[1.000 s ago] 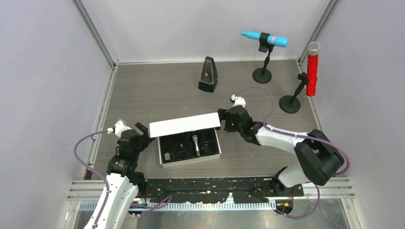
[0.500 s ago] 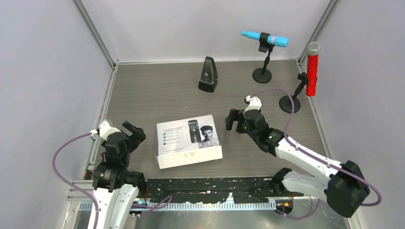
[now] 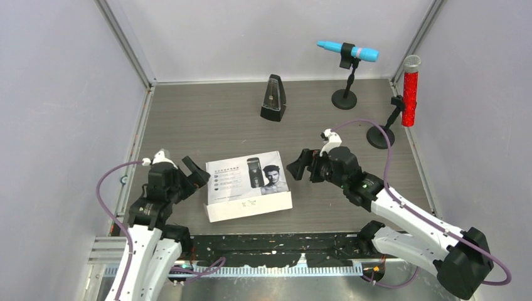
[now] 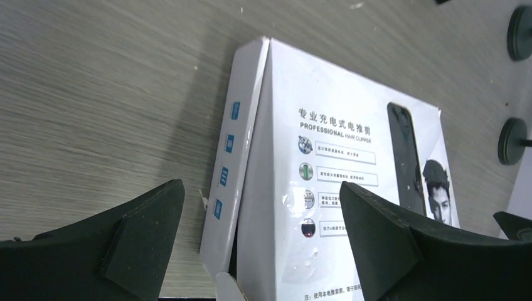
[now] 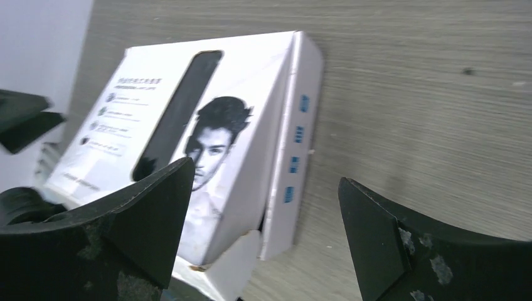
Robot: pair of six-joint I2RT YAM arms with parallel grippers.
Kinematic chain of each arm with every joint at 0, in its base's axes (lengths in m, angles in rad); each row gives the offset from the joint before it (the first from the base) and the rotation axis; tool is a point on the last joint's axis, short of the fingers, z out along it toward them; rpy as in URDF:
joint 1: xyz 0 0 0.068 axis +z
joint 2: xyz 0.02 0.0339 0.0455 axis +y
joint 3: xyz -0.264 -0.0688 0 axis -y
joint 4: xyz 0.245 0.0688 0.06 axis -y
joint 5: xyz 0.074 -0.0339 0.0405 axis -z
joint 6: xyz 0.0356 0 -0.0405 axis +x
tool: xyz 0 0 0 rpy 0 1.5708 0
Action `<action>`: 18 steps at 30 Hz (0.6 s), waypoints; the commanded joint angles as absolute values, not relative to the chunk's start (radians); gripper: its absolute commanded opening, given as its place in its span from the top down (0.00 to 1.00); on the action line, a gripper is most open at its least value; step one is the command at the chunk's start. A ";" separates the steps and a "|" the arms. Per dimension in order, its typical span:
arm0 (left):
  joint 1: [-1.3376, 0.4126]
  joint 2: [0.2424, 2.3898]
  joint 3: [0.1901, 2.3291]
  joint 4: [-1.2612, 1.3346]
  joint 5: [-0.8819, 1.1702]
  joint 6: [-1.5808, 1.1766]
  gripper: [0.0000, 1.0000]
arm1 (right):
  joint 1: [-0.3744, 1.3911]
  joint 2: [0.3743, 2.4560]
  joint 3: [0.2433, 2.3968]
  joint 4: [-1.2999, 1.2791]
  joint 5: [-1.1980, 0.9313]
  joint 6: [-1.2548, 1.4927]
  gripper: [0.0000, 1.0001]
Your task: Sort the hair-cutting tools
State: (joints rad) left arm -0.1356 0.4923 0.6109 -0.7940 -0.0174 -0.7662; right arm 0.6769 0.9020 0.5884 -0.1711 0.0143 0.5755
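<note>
A white cardboard box (image 3: 248,185) lies flat on the table with its lid down, printed with a black clipper and a man's face. The hair-cutting tools are hidden. My left gripper (image 3: 196,174) hovers open just off the box's left side. The left wrist view shows the box (image 4: 332,163) ahead between the fingers of this gripper (image 4: 260,188), its left side flap slightly ajar. My right gripper (image 3: 298,167) stands open at the box's right side. In the right wrist view the box (image 5: 238,125) lies between and beyond the spread fingers of this gripper (image 5: 265,172), untouched.
A black pyramid metronome (image 3: 273,98) stands at the back centre. A blue microphone (image 3: 348,51) and a red microphone (image 3: 410,91) stand on round black bases at the back right. Grey walls close in the table on three sides.
The box lid, raised a second ago over a black tray of tools, now lies shut. Both grippers drew back from the box, then moved toward its sides again. The left jaws widened.
</note>
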 commanded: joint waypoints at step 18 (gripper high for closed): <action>-0.128 0.891 0.561 -0.444 0.188 -0.822 0.00 | 0.646 1.371 0.685 0.181 -0.236 0.759 0.05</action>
